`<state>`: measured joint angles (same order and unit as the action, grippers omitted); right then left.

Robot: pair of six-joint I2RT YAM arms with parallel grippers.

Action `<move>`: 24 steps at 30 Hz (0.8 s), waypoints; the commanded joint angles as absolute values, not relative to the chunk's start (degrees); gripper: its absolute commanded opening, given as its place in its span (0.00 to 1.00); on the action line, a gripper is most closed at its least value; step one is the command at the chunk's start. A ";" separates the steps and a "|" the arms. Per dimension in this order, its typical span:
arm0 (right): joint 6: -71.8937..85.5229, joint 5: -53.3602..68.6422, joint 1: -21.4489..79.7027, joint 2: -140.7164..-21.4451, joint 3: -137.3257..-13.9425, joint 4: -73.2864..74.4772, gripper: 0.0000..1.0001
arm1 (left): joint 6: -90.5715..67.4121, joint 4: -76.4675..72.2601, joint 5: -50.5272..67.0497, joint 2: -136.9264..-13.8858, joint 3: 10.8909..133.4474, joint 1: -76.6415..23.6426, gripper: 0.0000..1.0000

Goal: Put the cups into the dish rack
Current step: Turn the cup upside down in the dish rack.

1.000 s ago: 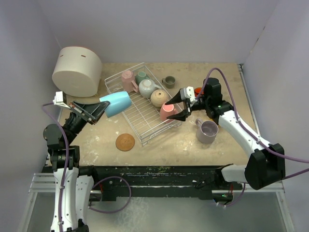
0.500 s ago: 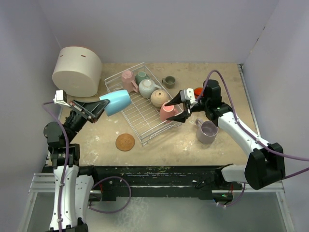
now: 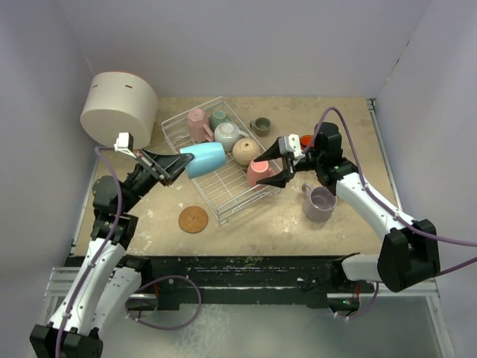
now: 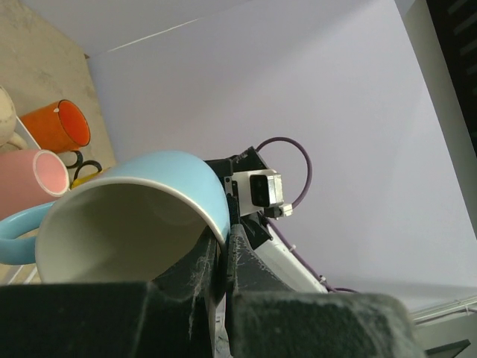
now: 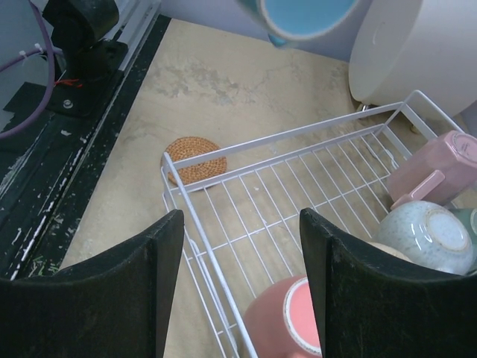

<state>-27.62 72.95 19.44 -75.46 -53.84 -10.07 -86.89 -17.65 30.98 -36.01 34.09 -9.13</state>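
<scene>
My left gripper (image 3: 176, 161) is shut on the rim of a light blue cup (image 3: 205, 159), held on its side over the left part of the white wire dish rack (image 3: 235, 196). The wrist view shows the rim pinched between my fingers (image 4: 240, 253). In the rack stand a pink cup (image 3: 197, 121), a teal cup (image 3: 218, 118), a white cup (image 3: 226, 136), a beige cup (image 3: 245, 151) and a salmon-pink cup (image 3: 258, 172). My right gripper (image 3: 272, 167) is open, just above the salmon-pink cup (image 5: 287, 321). A lilac cup (image 3: 320, 202), an orange cup (image 3: 305, 141) and a small olive-grey cup (image 3: 260, 126) stand on the table.
A large white cylindrical container (image 3: 118, 109) stands at the back left. A round cork coaster (image 3: 193, 219) lies in front of the rack; it also shows in the right wrist view (image 5: 194, 159). White walls enclose the table on three sides.
My left arm has carried the light blue cup to the right, from beside the rack to over its left part. My right gripper has stayed open in place.
</scene>
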 commanded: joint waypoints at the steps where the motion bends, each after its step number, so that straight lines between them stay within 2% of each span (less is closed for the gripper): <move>1: -24.28 72.63 19.08 -75.19 -52.48 -15.26 0.66 | -85.87 -32.68 22.83 -39.06 34.20 -13.70 0.00; 7: -14.29 69.99 19.07 -75.14 -49.03 -26.26 0.66 | -86.54 -42.38 18.12 -45.87 34.18 -21.36 0.00; 16: 5.11 64.35 18.91 -76.37 -41.85 -51.67 0.67 | -88.06 -50.34 11.34 -51.95 35.97 -29.97 0.00; 24: 16.50 58.36 18.90 -78.50 -36.10 -75.17 0.78 | -89.95 -56.38 5.51 -57.79 37.85 -39.13 0.00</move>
